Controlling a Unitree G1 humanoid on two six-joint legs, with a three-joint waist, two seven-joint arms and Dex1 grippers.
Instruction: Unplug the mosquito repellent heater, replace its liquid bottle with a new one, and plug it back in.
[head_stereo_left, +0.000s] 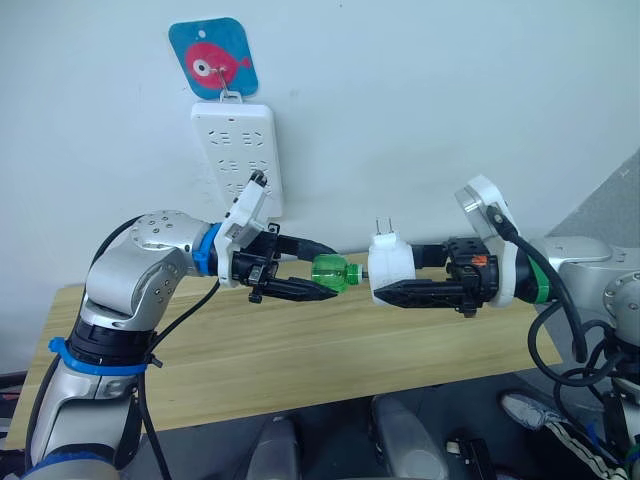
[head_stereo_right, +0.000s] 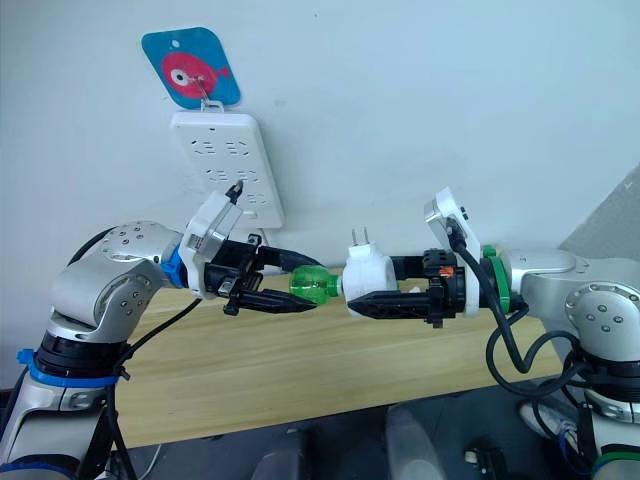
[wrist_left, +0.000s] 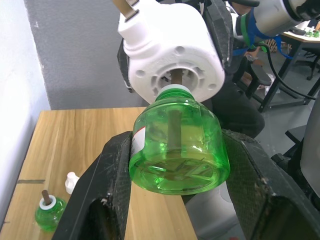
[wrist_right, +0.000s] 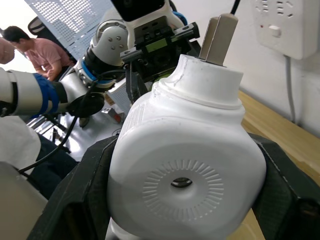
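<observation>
The white mosquito repellent heater (head_stereo_left: 392, 265) is held in the air above the wooden table (head_stereo_left: 300, 350), unplugged, with its two prongs pointing up. My right gripper (head_stereo_left: 385, 272) is shut on its sides. A green liquid bottle (head_stereo_left: 338, 271) lies sideways with its neck at the mouth of the heater's socket (wrist_left: 180, 80) and its wick reaching inside. My left gripper (head_stereo_left: 322, 272) is shut on this bottle, one black finger (wrist_left: 100, 195) on each side. Another green bottle (wrist_left: 50, 212) with a bare wick stands on the table, next to a small white cap (wrist_left: 72, 181).
A tall white power strip (head_stereo_left: 238, 155) hangs on the wall behind my left arm, under a blue fish hook plate (head_stereo_left: 213, 58). A person in a pink shirt (wrist_right: 30, 47) sits in the background. The table's front edge runs well below both grippers.
</observation>
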